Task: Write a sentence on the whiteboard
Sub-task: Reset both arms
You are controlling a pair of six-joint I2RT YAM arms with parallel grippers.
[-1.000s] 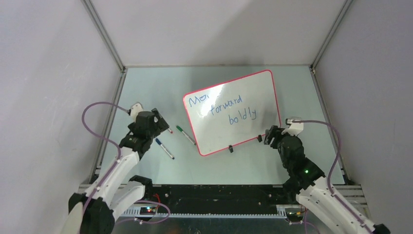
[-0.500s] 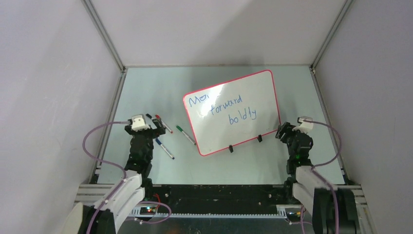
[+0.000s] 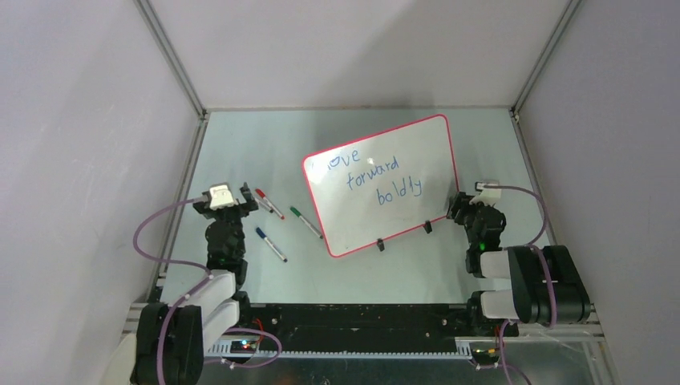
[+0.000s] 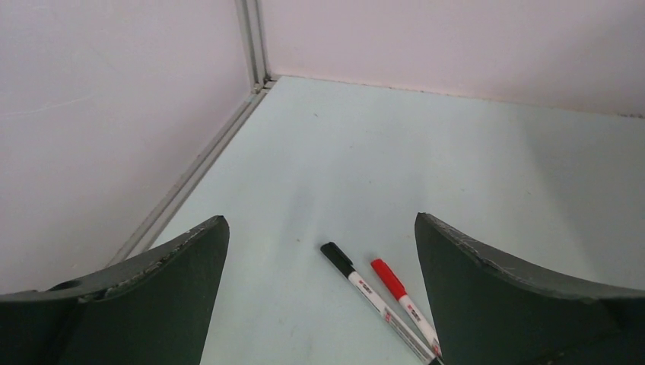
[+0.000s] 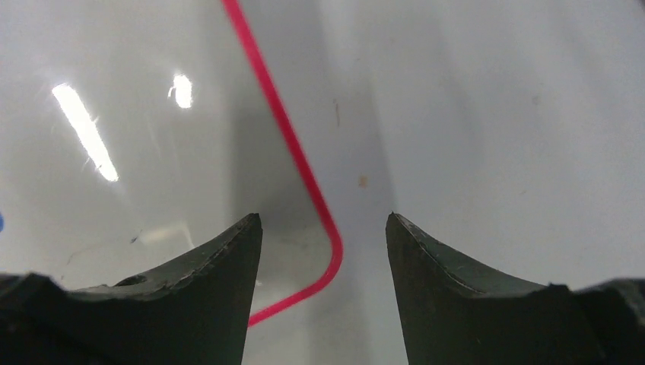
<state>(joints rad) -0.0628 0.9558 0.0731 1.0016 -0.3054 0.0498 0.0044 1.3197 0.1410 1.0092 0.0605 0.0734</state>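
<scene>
The whiteboard (image 3: 409, 216) is seen lying askew on the table (image 3: 265, 144), right of its middle, with the sentence (image 3: 377, 172) "Move forward boldly" written in blue in three stepped lines, its first letter lost in glare. The left gripper (image 4: 319, 228) is held wide and empty near the table's left edge, with a black marker (image 4: 357, 285) and a red marker (image 4: 403, 300) laid side by side just ahead of it. The right gripper (image 5: 325, 220) is held partly spread, with nothing gripped, over the whiteboard's near right corner.
</scene>
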